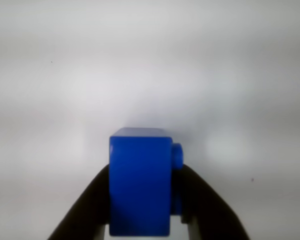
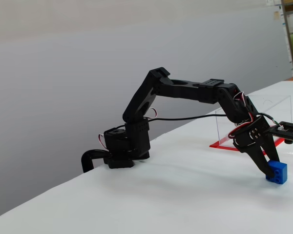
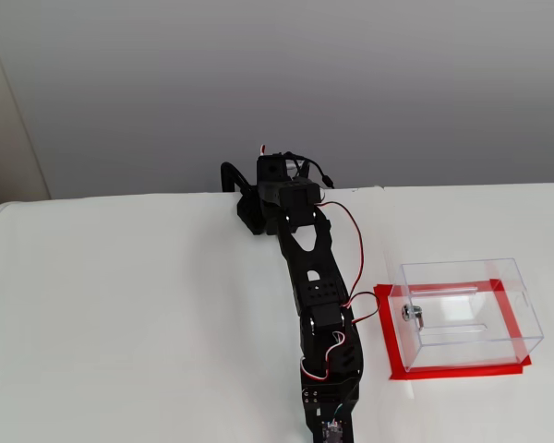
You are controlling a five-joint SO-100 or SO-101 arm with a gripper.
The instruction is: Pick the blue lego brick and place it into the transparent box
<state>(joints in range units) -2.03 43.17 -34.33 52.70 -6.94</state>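
Note:
The blue lego brick (image 1: 140,185) fills the lower middle of the wrist view, studs facing right. My gripper (image 1: 146,169) has a black finger pressed on each side of it. In a fixed view the brick (image 2: 278,172) sits low at the white table, held at the tips of the gripper (image 2: 270,168). The transparent box (image 2: 256,119) stands behind the arm on its red base plate (image 2: 223,144). In the other fixed view the box (image 3: 466,277) stands to the right of the arm, with its silver lock (image 3: 409,313) on the left wall. Gripper tips and brick are cut off at the bottom there.
The arm's base (image 3: 275,198) is clamped at the table's far edge next to a grey wall. The table edge (image 2: 53,187) runs diagonally at the left. A camera module (image 2: 289,130) sticks out from the wrist.

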